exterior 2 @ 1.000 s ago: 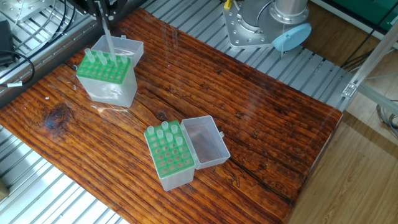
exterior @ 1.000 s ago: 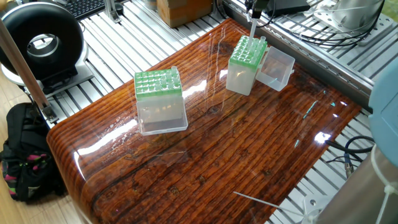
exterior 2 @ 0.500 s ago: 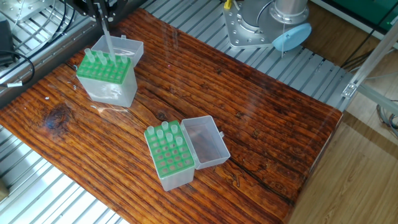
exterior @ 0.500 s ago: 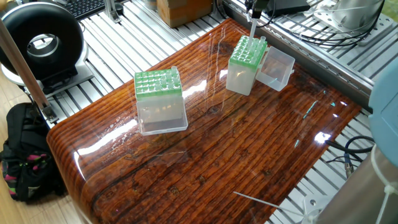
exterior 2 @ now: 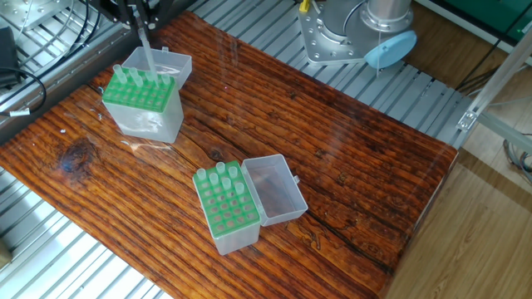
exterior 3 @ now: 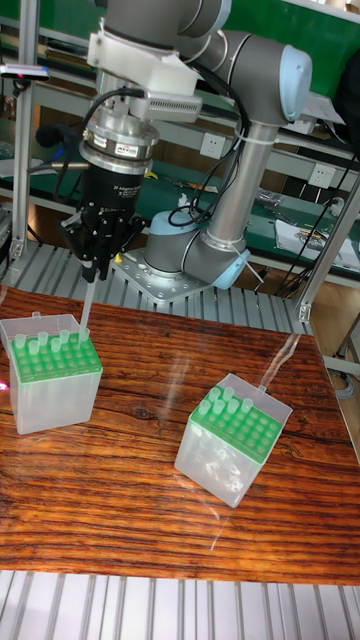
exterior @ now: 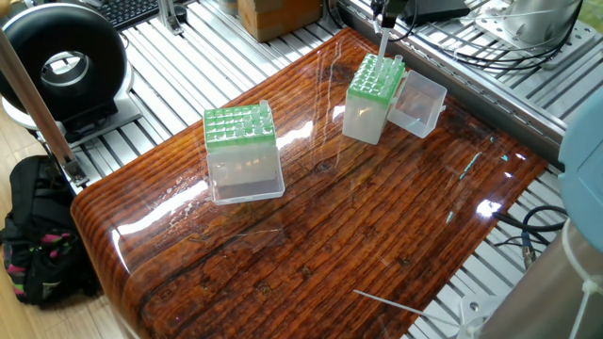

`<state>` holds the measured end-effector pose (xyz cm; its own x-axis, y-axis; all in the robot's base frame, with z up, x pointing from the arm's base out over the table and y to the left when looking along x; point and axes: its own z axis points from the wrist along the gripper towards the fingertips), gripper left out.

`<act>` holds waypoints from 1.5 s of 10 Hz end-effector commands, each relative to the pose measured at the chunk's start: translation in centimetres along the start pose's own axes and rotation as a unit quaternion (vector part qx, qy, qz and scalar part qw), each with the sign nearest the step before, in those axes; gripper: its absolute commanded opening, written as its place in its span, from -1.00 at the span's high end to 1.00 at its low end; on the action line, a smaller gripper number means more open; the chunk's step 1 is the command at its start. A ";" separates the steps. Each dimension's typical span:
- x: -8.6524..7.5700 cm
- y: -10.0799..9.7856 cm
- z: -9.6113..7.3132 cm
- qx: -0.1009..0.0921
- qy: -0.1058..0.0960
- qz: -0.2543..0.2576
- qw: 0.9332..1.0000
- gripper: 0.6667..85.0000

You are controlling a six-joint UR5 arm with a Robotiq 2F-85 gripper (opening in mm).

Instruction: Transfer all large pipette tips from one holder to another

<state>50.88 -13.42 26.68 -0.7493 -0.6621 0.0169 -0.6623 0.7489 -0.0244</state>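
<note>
- The left box [exterior 3: 52, 372] is seen at the left edge of the table [exterior 3: 150, 520], with its lid folded open behind it. A row of standing tips [exterior 3: 40, 345] is kept along its back edge, and the green holes in front are bare.
- Just above that back row, one held tip [exterior 3: 85, 305] is carried upright by the gripper [exterior 3: 95, 272]. The fingers are pressed together on its upper end.
- Against the pictures of half a second and one second ago, hardly any shift can be made out. The held tip [exterior 2: 143, 50] is found at almost the same height over the same corner of the left box [exterior 2: 141, 100].
- It is therefore judged that the arm is being held still at the hole. Whether the tip is to be seated or drawn out cannot be told, nor whether its point is already inside a hole.
- The right box [exterior 3: 235, 430] is set well apart, turned at an angle, with a few tips [exterior 3: 222, 398] at one end and most holes bare.
- With tips left in both boxes, the transfer is judged unfinished.
</note>
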 end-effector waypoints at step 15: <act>-7.6 2.4 0.7 0.054 0.032 0.060 0.996 0.21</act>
<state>54.76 -9.13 26.28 -0.8111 -0.5768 0.0973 -0.5849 0.8001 -0.1331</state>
